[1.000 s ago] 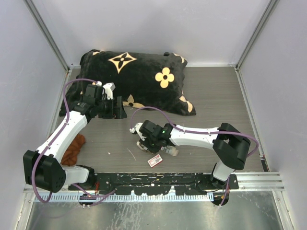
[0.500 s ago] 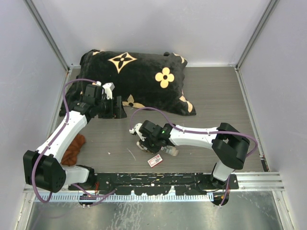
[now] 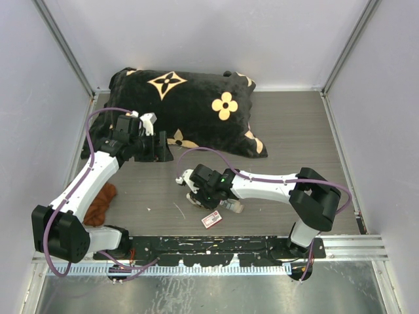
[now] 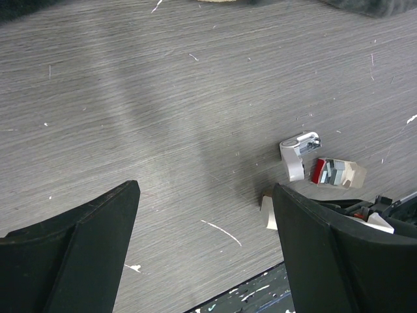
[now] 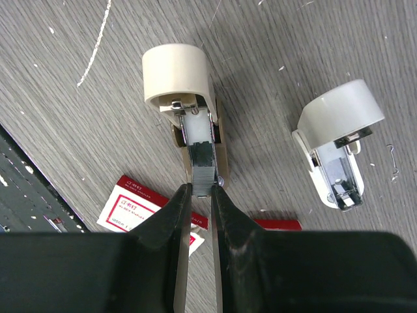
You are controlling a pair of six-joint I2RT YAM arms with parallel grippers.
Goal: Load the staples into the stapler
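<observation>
In the right wrist view my right gripper (image 5: 201,189) is shut on a silvery-grey strip of staples (image 5: 202,166). It holds the strip in the open metal channel of the cream stapler (image 5: 176,68), which lies on the table. A second cream-and-metal stapler part (image 5: 339,117) lies apart to the right. The red-and-white staple box (image 5: 127,207) lies flat under my fingers. In the top view the right gripper (image 3: 196,196) is low at the table's front middle, with the box (image 3: 211,219) beside it. My left gripper (image 3: 159,148) is open and empty by the pillow's front edge.
A large black pillow (image 3: 190,108) with tan flower marks fills the back left. A brown cloth (image 3: 101,203) lies by the left arm. The black base rail (image 3: 216,245) runs along the near edge. The left wrist view shows the grey tray with a red end (image 4: 333,172).
Almost nothing differs. The right gripper stays low over the stapler with the staples, and the left arm has not moved.
</observation>
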